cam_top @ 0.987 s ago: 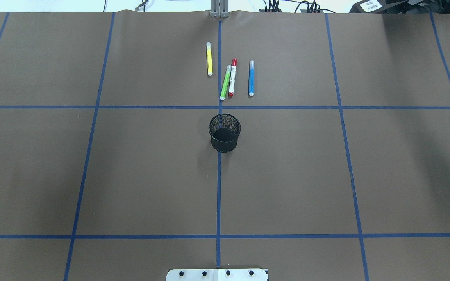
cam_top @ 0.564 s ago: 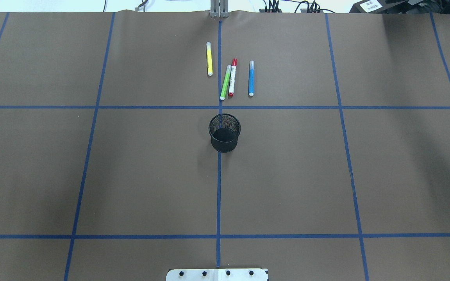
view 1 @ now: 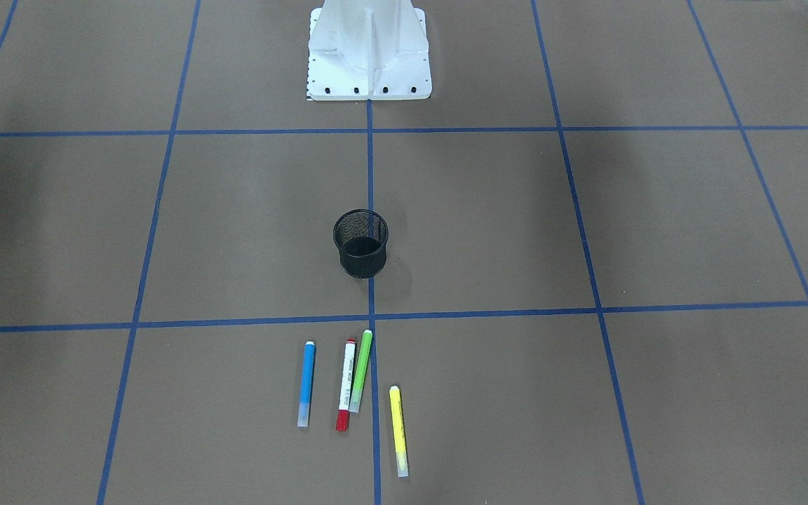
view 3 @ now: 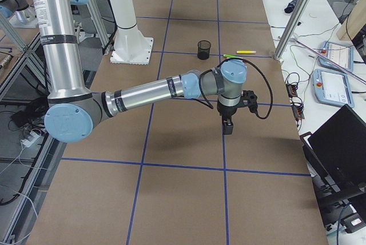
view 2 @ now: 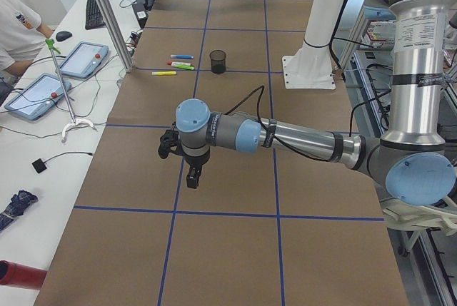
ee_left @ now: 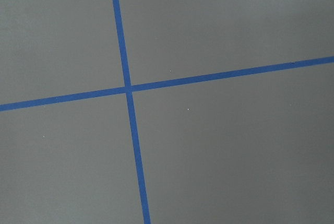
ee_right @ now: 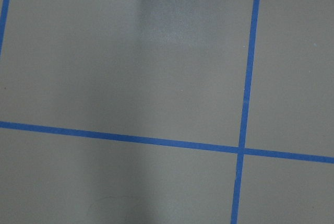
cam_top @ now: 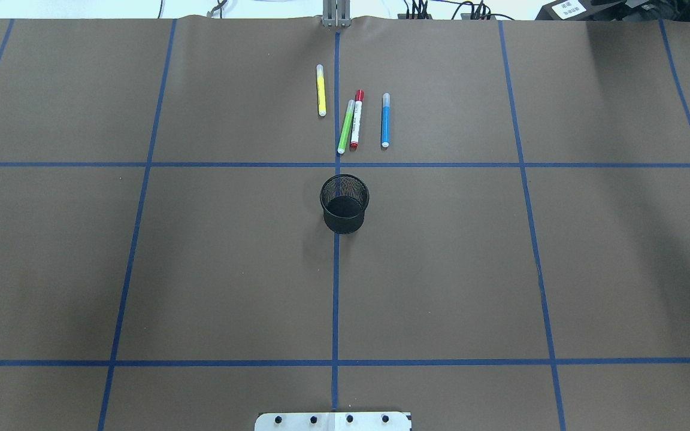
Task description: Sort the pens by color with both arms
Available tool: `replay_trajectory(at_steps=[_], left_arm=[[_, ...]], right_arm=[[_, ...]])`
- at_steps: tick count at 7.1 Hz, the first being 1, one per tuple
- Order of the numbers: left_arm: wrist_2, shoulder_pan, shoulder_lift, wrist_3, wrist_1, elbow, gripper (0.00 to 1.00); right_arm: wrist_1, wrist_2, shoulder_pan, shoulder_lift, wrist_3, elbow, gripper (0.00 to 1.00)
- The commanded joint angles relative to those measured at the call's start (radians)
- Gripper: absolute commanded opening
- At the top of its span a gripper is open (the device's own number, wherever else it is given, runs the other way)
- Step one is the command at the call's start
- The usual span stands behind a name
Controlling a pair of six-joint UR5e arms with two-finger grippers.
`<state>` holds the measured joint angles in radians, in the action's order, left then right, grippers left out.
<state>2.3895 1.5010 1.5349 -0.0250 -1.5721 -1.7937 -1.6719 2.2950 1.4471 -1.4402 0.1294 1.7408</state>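
Four pens lie side by side on the brown table beyond the cup: yellow (cam_top: pixel 321 90), light green (cam_top: pixel 345 126), white with red ends (cam_top: pixel 356 120) and blue (cam_top: pixel 386 120). The green and red pens touch or nearly touch. In the front-facing view they show as blue (view 1: pixel 306 384), red (view 1: pixel 346 384), green (view 1: pixel 360 370) and yellow (view 1: pixel 398 431). My left gripper (view 2: pixel 193 176) hangs over the table far from the pens, seen only in the exterior left view. My right gripper (view 3: pixel 227 125) shows only in the exterior right view. I cannot tell whether either is open or shut.
A black mesh cup (cam_top: pixel 344 203) stands upright on the centre line, between the pens and the white pedestal base (view 1: pixel 369 49). Blue tape lines grid the table. Tablets, cables and a seated person (view 2: pixel 18 31) are beside the table.
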Motion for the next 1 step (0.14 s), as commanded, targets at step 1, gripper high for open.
replay_trajectory(at_steps=[1], left_arm=[[0.002, -0.001, 0.007, 0.000, -0.003, -0.015, 0.99]], right_arm=[[0.001, 0.001, -0.001, 0.007, 0.004, 0.000, 0.99]])
